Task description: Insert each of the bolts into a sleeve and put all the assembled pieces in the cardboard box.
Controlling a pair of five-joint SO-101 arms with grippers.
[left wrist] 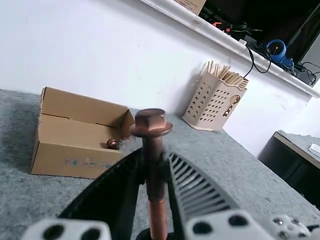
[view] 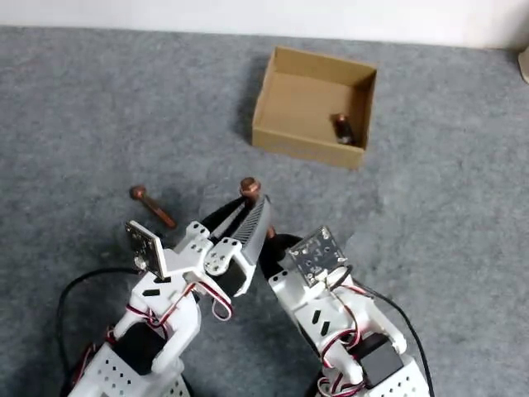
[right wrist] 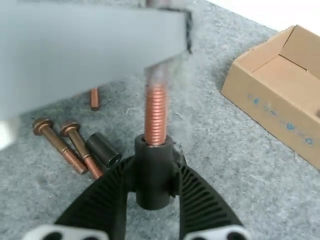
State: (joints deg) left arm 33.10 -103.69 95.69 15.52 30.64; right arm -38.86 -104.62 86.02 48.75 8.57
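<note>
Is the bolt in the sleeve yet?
Partly in: the bolt has its threaded tip in the mouth of the sleeve, held upright by the right hand. Most threads show above it, with the left hand gripping the shank.

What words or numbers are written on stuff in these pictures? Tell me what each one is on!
Cardboard box: a row of small blue print on its outer side wall, too small and blurred to read.
Bolt and sleeve: no writing to be seen on either.
So there is nothing here that can be quoted.
</note>
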